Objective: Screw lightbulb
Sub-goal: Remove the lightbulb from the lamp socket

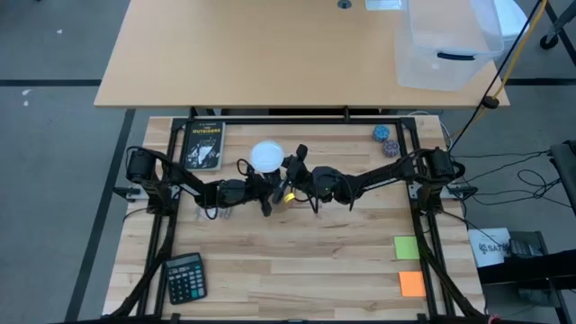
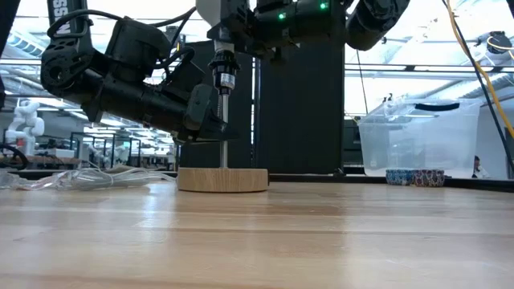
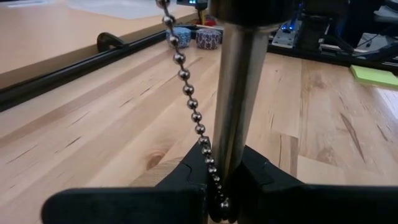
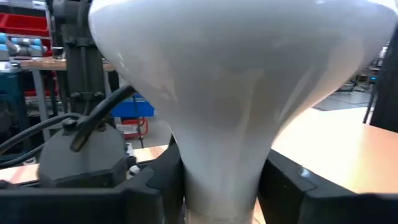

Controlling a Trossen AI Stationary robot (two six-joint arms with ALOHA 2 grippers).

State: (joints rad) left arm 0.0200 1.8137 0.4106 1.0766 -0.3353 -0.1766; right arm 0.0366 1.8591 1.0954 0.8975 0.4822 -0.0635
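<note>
A small lamp stands upright on its round wooden base (image 2: 222, 179), with a metal rod (image 2: 223, 136) and a socket (image 2: 223, 78) from which a bead chain (image 3: 189, 99) hangs. The white lightbulb (image 1: 267, 156) sits on top of the lamp, dome up. It is cut off above the low view. My left gripper (image 3: 227, 196) comes in from the table's left and is shut on the rod. My right gripper (image 4: 221, 193) comes in from the right, high up, and is closed on the bulb's neck. My left gripper pinches the lamp's metal rod (image 3: 236, 143) between its two fingers, low on the rod. The fingers come nearly level from the table's left and lie across it. The bead chain runs down beside the rod into the grip. The lamp stands upright on its base. My right gripper has the lightbulb's narrow neck (image 4: 221, 174), below the dome, between its two fingers (image 4: 155, 183). They come about level from the table's right. The bulb stands upright, dome up, over the socket; its screw base is hidden below the fingers.
A book (image 1: 203, 144) lies at the far left, a calculator (image 1: 185, 277) at the near left. Two small cups (image 1: 387, 140) stand at the far right, and green (image 1: 407, 247) and orange (image 1: 411, 283) sticky pads lie at the near right. Crumpled clear plastic (image 2: 80, 178) lies left of the lamp.
</note>
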